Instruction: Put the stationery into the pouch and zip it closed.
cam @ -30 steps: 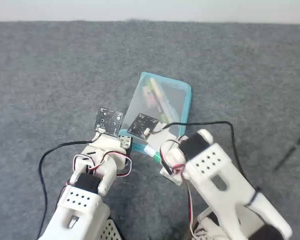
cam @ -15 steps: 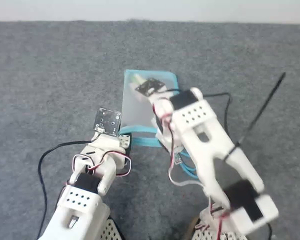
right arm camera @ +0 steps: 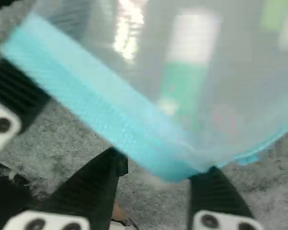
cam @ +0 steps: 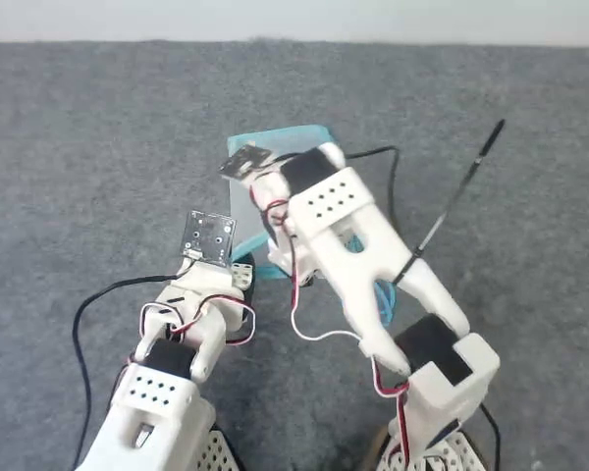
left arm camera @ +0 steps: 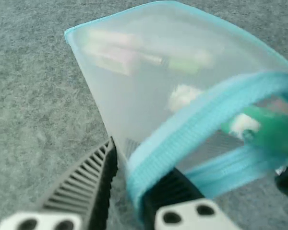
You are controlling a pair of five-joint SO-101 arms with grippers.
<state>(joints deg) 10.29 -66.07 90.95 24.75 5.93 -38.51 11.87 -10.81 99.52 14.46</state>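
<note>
The translucent pouch (cam: 285, 135) with a teal zipper edge lies on the grey mat, mostly covered by my right arm (cam: 344, 216). In the left wrist view the pouch (left arm camera: 134, 86) holds pink, green and white stationery, with a green pen (left arm camera: 264, 134) near its mouth. My left gripper (left arm camera: 134, 167) is shut on the pouch's teal zipper band at the near corner, also seen from above (cam: 243, 277). My right gripper (right arm camera: 163, 165) is open, its two black fingers (right arm camera: 96, 184) standing either side of the pouch's teal edge (right arm camera: 110, 124). A green-and-white pen (right arm camera: 182, 81) shows through the pouch wall.
The grey carpeted table (cam: 98, 128) stretches all round, with a pale wall strip along its far edge. A thin black rod (cam: 461, 191) slants across the right side. Cables loop beside both arms near the front.
My right arm swung from the front, where it held the green pen at the pouch's mouth, up and left over the pouch. The pouch turned and shifted left. The left arm stayed put.
</note>
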